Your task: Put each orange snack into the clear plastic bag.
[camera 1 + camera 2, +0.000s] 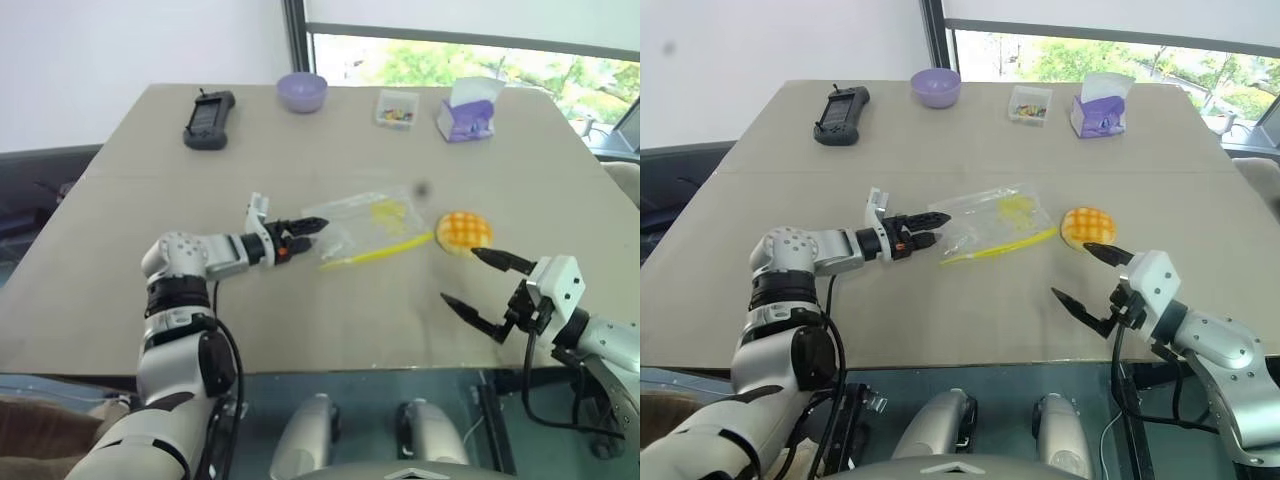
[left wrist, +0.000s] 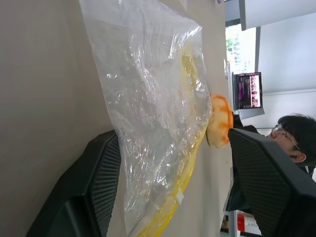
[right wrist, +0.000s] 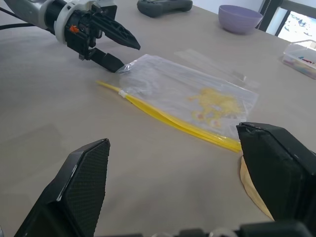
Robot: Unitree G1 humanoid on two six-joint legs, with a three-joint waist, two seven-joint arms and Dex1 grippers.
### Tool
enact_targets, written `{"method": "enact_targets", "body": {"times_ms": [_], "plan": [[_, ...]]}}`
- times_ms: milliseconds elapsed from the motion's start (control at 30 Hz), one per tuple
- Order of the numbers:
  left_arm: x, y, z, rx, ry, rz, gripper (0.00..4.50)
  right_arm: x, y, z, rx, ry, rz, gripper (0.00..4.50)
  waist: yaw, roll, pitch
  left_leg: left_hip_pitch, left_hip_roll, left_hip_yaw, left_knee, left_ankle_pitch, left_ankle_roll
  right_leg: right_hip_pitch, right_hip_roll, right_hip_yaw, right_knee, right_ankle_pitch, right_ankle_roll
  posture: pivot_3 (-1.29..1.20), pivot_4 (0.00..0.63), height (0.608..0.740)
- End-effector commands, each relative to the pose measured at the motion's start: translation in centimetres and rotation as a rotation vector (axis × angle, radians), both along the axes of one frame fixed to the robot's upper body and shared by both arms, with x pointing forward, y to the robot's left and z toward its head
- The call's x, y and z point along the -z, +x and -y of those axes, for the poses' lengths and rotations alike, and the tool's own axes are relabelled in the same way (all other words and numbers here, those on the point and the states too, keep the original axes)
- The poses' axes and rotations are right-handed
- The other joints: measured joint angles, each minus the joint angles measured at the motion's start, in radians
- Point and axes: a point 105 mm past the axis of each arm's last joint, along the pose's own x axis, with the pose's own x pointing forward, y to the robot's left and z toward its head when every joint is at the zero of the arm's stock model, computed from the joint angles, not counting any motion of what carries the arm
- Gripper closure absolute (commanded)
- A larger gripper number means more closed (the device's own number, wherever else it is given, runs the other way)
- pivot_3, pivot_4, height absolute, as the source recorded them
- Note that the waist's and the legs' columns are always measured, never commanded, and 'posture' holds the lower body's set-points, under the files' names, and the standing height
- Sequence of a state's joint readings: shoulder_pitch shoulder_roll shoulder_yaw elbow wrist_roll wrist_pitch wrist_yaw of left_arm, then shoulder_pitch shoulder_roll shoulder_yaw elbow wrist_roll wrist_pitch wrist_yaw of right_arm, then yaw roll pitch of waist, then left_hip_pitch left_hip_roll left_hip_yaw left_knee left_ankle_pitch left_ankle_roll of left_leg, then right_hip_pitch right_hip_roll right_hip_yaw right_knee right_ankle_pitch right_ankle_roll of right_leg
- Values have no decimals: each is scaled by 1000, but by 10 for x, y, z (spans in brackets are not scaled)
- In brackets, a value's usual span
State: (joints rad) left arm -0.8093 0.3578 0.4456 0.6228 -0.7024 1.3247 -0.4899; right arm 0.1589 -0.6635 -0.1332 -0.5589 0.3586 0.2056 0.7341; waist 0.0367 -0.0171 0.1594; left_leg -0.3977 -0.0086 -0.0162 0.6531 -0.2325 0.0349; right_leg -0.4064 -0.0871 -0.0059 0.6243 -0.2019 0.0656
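The left gripper [image 3: 109,45], jaws parted, is set astride a corner of the clear plastic bag [image 1: 365,225]; the orange snack [image 1: 463,232] lies past the bag's far end, just ahead of the open right gripper [image 1: 477,277]; the slick film could be pushed away rather than pinched.

I get bright, even daylight from the window [image 1: 470,50] beyond the desk [image 1: 130,260], soft shadows, glare on the clear plastic bag [image 2: 153,108], my near jaws blurred
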Motion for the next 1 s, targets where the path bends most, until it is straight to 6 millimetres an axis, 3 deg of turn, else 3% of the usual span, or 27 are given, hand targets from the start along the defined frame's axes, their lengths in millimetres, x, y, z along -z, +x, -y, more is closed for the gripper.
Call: {"method": "enact_targets", "body": {"times_ms": [33, 367, 600, 900, 1000], "plan": [[18, -2, 9, 15, 15, -57, 828, -15, -2, -4, -14, 0, 59, 0, 0, 0, 0, 0, 0, 0, 0, 0, 0, 0, 0, 0, 0, 0, 0, 0, 150, 740], [18, -2, 13, 41, -107, -21, 828, -15, 2, -4, -6, -3, 60, 0, 0, 0, 0, -1, -1, -1, 0, 0, 0, 0, 0, -1, -1, 0, 0, 0, 150, 740], [5, 2, 35, 113, -136, 21, 828, -13, 4, 0, 2, -6, 56, 0, 1, -1, 1, -2, -1, -2, 0, 0, 0, 0, 0, -2, -2, 0, 0, 0, 150, 740], [21, 9, 53, 80, -50, -84, 828, -10, 4, -1, 8, -4, 55, 0, 0, -2, 1, -3, -2, -4, -1, 0, 0, 0, 0, -3, -2, 0, 1, 0, 150, 740], [20, 11, 52, 65, -53, -101, 1740, -9, 4, -1, 12, -26, 67, 0, -1, -2, 1, -3, -2, -5, -1, 0, 0, 0, 0, -4, -2, -1, 1, 0, 150, 740]]}}
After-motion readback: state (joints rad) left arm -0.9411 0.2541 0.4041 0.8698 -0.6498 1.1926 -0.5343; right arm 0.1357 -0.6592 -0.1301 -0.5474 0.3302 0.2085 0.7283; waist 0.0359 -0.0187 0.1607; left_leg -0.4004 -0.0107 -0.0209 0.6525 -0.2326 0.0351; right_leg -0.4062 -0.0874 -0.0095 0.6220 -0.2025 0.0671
